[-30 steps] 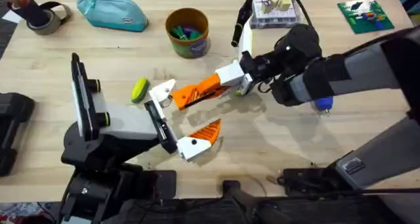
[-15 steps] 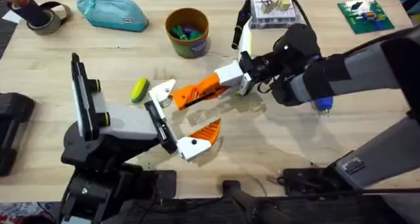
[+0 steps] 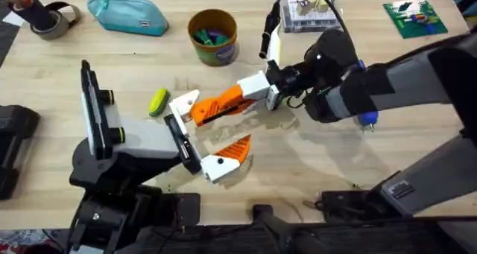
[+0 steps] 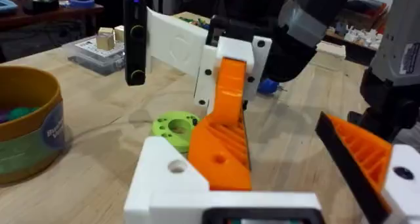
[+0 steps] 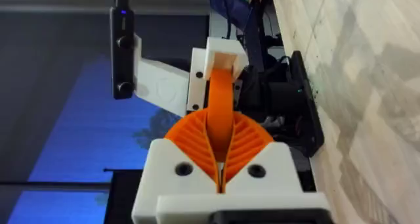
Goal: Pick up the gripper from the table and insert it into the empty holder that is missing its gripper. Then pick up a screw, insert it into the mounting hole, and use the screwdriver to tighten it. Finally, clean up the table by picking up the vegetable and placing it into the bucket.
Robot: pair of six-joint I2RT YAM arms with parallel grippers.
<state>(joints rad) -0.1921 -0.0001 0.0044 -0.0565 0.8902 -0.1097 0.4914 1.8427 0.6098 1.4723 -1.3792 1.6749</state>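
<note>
Two claws meet near the middle of the bench (image 3: 417, 68). My right claw (image 3: 200, 114) has its long ribbed orange fingers pressed together around the gripper (image 4: 226, 92), a short smooth orange taper, and I see its tip sitting at the holder (image 3: 182, 103), the small white angled block on my left arm. My left claw (image 3: 195, 131) stands spread wide: one side is that bare white block, the other a white block carrying one ribbed orange triangle (image 3: 235, 149), apart from the right claw. Just beside the holder, on the bare wood, lies one vegetable (image 3: 157, 102), smooth, oblong, yellow-green. One flat green disc with holes (image 4: 174, 127) shows in the left wrist view, on the bench behind the holder. Farther back stands one round ochre bucket (image 3: 213, 36) with coloured bits inside, and well to its left one teal zipped pouch (image 3: 127, 13). I cannot make out the screwdriver for certain.
</note>
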